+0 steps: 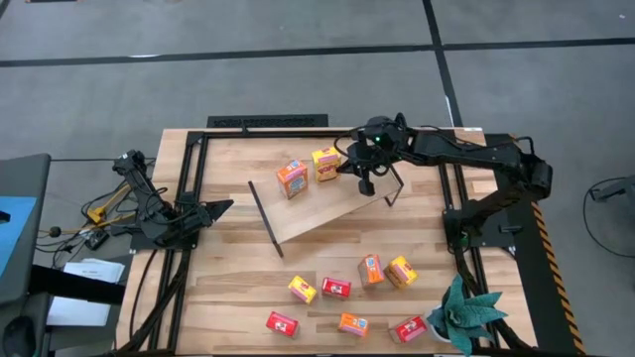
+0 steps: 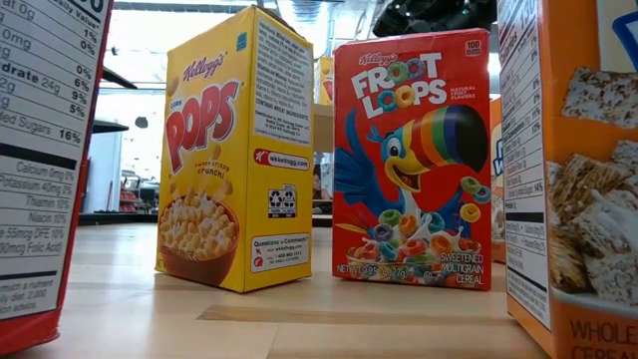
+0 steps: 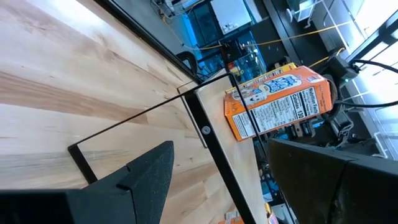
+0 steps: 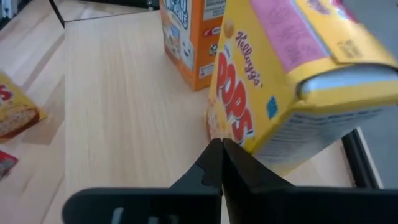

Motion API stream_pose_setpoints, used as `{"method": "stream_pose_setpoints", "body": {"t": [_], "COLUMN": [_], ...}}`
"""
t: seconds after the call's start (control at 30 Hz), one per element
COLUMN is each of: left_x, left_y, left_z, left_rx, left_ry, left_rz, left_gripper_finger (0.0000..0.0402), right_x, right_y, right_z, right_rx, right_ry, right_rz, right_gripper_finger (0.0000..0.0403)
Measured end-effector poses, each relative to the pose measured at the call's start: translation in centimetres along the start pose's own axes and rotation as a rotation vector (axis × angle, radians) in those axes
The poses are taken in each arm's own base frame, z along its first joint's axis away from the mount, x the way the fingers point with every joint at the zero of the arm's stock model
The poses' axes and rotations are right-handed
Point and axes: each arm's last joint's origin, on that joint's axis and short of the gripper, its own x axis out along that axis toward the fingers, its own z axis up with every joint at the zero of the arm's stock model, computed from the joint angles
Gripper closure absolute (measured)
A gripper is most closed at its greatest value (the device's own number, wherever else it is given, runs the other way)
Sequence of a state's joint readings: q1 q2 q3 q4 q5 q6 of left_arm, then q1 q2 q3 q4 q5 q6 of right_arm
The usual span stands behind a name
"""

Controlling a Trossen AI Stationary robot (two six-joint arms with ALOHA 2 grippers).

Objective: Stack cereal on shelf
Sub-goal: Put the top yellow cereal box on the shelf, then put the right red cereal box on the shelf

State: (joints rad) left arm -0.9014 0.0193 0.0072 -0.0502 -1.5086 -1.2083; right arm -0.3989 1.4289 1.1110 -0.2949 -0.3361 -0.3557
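Right gripper, fingers pressed together and empty, hovers at 3 o'clock of the yellow cardboard cereal box standing on the light-wood shelf, probably just placed there.

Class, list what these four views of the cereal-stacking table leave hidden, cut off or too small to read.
- High view: print on the seven loose boxes, e.g. the red box, is too small.
- Low view: the shelf is hidden behind the Corn Pops box and Froot Loops box; edge boxes are cropped.
- Right wrist view: the yellow box is blurred and hides the shelf behind it.
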Motion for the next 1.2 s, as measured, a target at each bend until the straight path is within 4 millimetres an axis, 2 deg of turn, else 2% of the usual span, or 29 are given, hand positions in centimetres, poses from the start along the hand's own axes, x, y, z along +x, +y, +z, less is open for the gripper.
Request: {"method": "stream_pose_setpoints", "body": {"t": [0.33, 0.47, 0.6, 0.73, 0.83, 1.0, 1.2], "left_x": [0.0, 0.0, 0.0, 0.0, 0.0, 0.0, 0.0], "left_y": [0.1, 0.1, 0.1, 0.1, 0.1, 0.0, -0.1], "left_z": [0.0, 0.0, 0.0, 0.0, 0.0, 0.0, -0.1], "left_rx": [0.007, 0.007, 0.007, 0.006, 0.006, -0.013, -0.024], "left_ry": [-0.022, -0.022, -0.022, -0.021, -0.021, 0.002, 0.034], "left_rz": [0.009, 0.009, 0.009, 0.008, 0.008, -0.001, -0.013], "left_gripper_finger": [0.0152, 0.0152, 0.0152, 0.0152, 0.0152, 0.0152, 0.0152], "right_x": [-0.4, -0.5, -1.5, -2.9, -2.5, -2.2, -5.1], "right_y": [-1.0, -1.0, -0.2, 1.9, 3.9, 7.5, 12.3], "right_z": [-0.4, -0.3, 0.9, 2.7, 3.3, 2.9, 1.0], "right_rx": [0.011, 0.019, 0.045, 0.047, 0.02, 0.014, 0.075], "right_ry": [0.005, 0.004, -0.028, -0.097, -0.088, 0.027, 0.3], "right_rz": [-0.036, -0.036, -0.023, 0.019, 0.028, 0.135, 0.295], "right_gripper_finger": [0.0365, 0.0369, 0.0379, 0.0385, 0.0384, 0.0374, 0.0378]}}
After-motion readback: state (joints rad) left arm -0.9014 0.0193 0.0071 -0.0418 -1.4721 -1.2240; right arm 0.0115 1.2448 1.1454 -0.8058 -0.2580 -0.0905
